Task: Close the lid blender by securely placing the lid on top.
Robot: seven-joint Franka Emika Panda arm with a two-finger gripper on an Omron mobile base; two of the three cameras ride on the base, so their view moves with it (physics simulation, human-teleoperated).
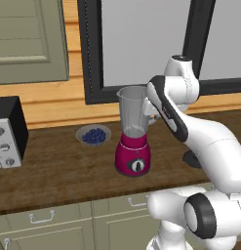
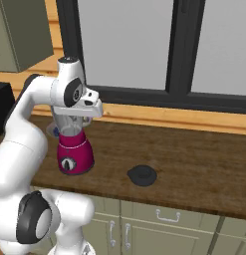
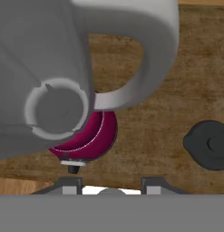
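Observation:
The blender (image 1: 133, 141) stands on the wooden counter, magenta base below, clear greyish jar (image 3: 50, 59) on top with its mouth uncovered. In the hand view I look straight down into the jar, whose side handle (image 3: 152, 54) points toward the lid. The lid (image 2: 142, 175), a flat round black cap, lies on the counter to the blender's right, also seen as the lid (image 3: 208, 145) at that view's right edge. My gripper (image 3: 111, 185) hovers above the jar near its handle, open, with nothing between its fingertips (image 3: 70, 183).
A grey bowl of blueberries (image 1: 93, 135) sits just left of the blender. A boxy toaster oven (image 1: 7, 134) stands at the far left. A dark-framed window (image 2: 179, 55) rises behind the counter (image 2: 204, 154), with bare wood right of the lid.

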